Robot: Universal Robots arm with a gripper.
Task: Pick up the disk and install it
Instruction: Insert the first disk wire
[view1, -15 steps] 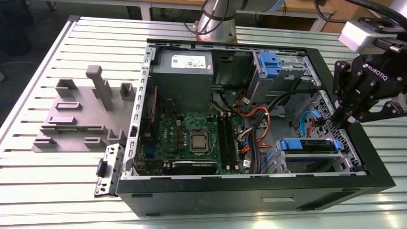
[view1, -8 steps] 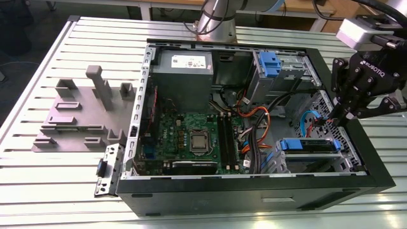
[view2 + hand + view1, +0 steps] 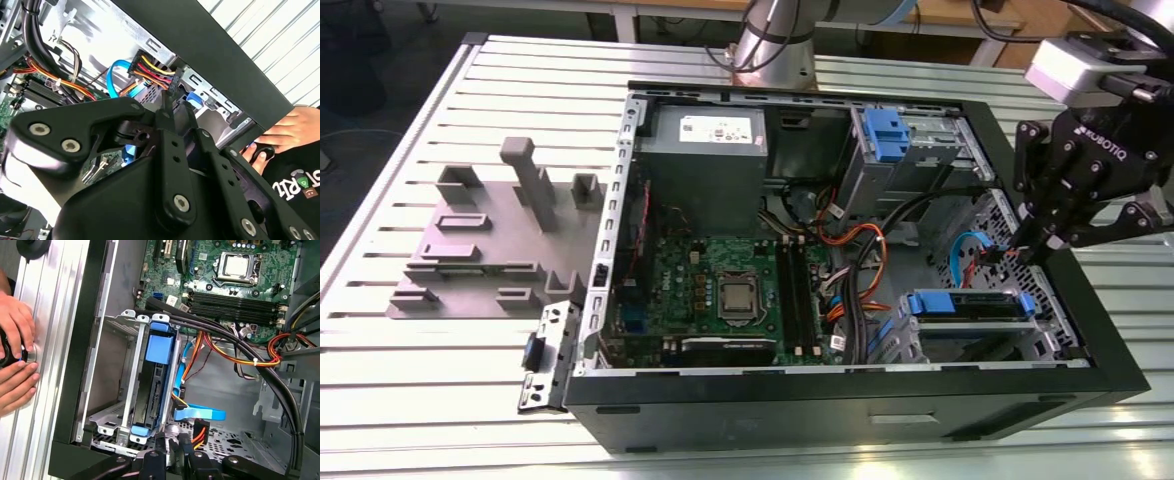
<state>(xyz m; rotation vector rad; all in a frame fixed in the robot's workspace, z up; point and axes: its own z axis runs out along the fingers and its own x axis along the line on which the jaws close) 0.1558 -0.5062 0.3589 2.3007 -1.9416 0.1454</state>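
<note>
Disk [image 3: 150, 390], flat dark metal drive with blue plastic rails, sitting on edge inside metal bay cage [image 3: 125, 385] of open black computer case [image 3: 1107, 350]. Black gripper [image 3: 1051, 238] hovering above bay, fingers slightly open, holding nothing. Advice: approaching straight down, avoiding blue and orange cables [image 3: 197, 415].

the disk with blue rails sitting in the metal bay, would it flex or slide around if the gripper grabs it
The flat dark disk with blue plastic rails looks like a rigid block, so probably no flex. Its rails sit between the silver metal bay walls, so it likely slides only along them. The black gripper hovers at its end.
</note>
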